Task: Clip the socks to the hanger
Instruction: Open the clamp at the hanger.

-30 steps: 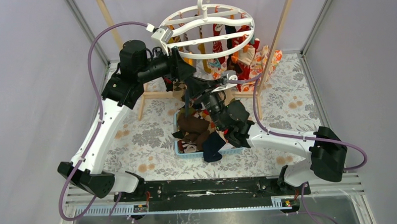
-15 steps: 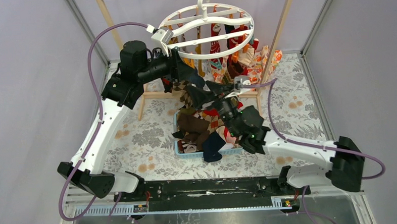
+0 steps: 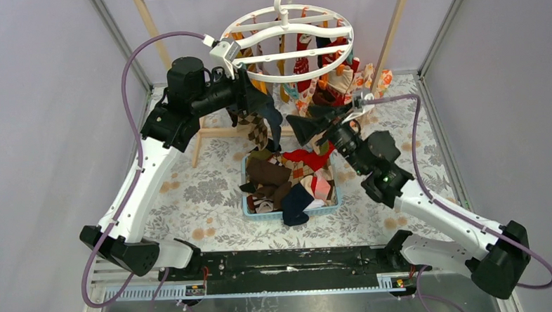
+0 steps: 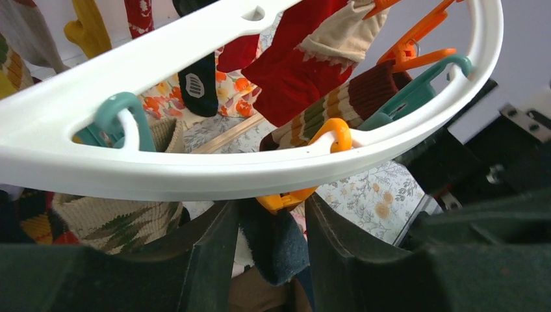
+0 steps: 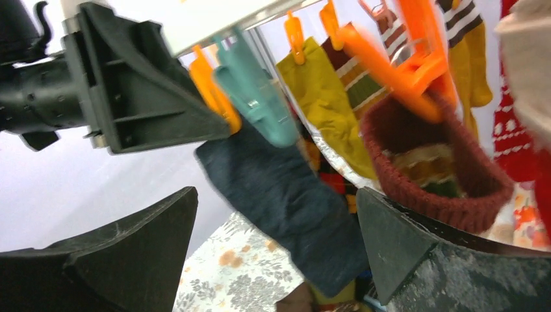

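Note:
The white oval hanger (image 3: pixel 305 76) hangs from the rod, with several socks (image 3: pixel 302 56) clipped to it. My left gripper (image 3: pixel 257 100) sits just under the hanger's rim (image 4: pixel 260 162), part open around an orange clip (image 4: pixel 286 200). From that clip a dark navy sock (image 4: pixel 276 244) hangs down (image 3: pixel 272 121). My right gripper (image 3: pixel 312 119) stands wide open to the right of the sock. In the right wrist view the navy sock (image 5: pixel 286 195) dangles between the spread fingers, touching neither, below the orange clip (image 5: pixel 211 91) and a teal clip (image 5: pixel 256 97).
A light blue basket (image 3: pixel 262 214) heaped with loose socks (image 3: pixel 274 177) sits mid-table under both grippers. The wooden rack's legs (image 3: pixel 148 28) stand behind. An orange-and-white floral cloth (image 3: pixel 368 81) hangs at the back right. Grey walls close in on both sides.
My right gripper has opened, let go of the navy sock and drawn back to the right. The sock now hangs from the clip. The left arm has held its place.

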Controlling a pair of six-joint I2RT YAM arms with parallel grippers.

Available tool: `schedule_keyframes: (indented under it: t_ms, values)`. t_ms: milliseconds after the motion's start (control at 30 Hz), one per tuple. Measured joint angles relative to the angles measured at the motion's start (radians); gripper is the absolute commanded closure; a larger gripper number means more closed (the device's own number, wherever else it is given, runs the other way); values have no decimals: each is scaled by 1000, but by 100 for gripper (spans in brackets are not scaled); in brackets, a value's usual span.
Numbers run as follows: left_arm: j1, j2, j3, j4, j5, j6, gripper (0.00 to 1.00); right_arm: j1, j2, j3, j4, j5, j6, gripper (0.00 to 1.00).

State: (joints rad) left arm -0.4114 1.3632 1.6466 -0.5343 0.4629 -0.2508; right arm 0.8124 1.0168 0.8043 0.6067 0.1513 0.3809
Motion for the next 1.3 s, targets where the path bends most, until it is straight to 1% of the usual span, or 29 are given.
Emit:
schedule_keyframes:
  t_ms: [100,233,367,467,567,600,700,733,833,900,967,1033,1200,1267,1300]
  values:
    - [0,-2,0,-2,0,1,51,-116,47,53,-32,-149,27,1]
    - [0,-9,0,-4,0,4,51,-217,153,163,-24,-326,79,3]
    - [0,-18,0,-5,0,8,51,-253,228,200,39,-434,146,9]
    - [0,-24,0,-6,-1,18,51,-257,271,202,107,-485,200,16]
    - [0,-32,0,-11,-5,25,51,-257,287,188,195,-511,248,25]
    - [0,-35,0,-16,-8,27,51,-257,288,171,254,-520,275,27]
    - [0,-42,0,-27,-14,34,51,-257,288,157,306,-535,296,37]
    - [0,-43,0,-29,-16,35,51,-257,288,153,324,-540,304,41]
    - [0,-48,0,-32,-19,40,51,-257,287,152,354,-566,322,61]
    - [0,-49,0,-34,-19,41,50,-257,287,152,360,-579,325,72]
    - [0,-50,0,-36,-19,41,50,-257,286,152,356,-587,324,78]
    - [0,-50,0,-40,-19,41,47,-257,285,152,348,-589,320,83]
    - [0,-51,1,-53,-26,39,42,-241,259,152,291,-551,261,84]
    - [0,-51,7,-63,-26,33,39,-214,247,153,261,-510,212,85]
    - [0,-51,12,-66,-26,27,34,-193,243,157,243,-488,183,85]
